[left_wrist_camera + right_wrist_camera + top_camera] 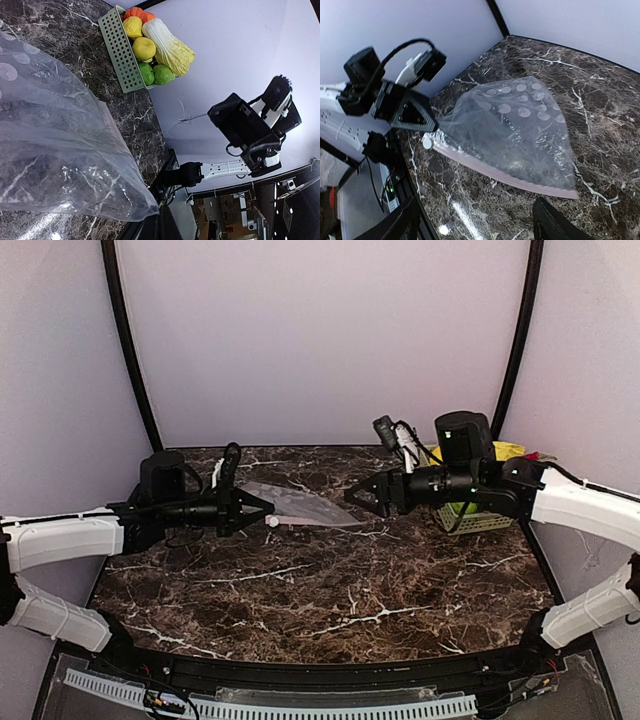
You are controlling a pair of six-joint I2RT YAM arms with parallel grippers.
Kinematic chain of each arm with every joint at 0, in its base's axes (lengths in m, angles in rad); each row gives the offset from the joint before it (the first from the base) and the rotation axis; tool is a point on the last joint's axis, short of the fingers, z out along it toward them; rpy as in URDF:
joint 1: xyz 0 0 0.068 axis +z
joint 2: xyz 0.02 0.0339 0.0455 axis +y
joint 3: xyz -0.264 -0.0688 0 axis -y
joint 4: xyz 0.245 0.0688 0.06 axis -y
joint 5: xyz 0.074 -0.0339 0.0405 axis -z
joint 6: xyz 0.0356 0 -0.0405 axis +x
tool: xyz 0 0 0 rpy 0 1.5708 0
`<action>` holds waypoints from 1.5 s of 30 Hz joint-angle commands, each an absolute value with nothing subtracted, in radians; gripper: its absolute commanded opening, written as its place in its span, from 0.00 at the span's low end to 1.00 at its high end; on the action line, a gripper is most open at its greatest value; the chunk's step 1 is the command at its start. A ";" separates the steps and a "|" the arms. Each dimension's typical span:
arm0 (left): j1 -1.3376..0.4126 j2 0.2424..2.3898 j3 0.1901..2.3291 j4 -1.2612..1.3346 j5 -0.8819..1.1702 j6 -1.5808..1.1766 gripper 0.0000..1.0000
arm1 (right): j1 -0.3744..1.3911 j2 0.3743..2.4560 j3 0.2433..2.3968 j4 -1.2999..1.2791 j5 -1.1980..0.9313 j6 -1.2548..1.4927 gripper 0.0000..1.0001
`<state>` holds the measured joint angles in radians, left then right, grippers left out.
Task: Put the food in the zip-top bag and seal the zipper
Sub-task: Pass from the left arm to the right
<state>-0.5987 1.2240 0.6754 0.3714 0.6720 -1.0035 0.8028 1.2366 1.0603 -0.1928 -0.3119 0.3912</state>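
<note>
One table (pixel 330 590), dotted bag (pixel 305 505) held up over it, pink zipper (pixel 510 172) on its near edge. Basket (pixel 480 523) far right holds the food (pixel 155 47). Left gripper (pixel 266 510) pinches the bag corner by the slider (pixel 426 143). Right gripper (pixel 352 496) spread wide, near the other end.
</note>
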 commanded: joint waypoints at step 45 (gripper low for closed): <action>-0.603 1.084 0.807 -0.073 0.529 -0.801 0.52 | 1.143 1.698 1.382 -0.170 0.113 -0.075 0.00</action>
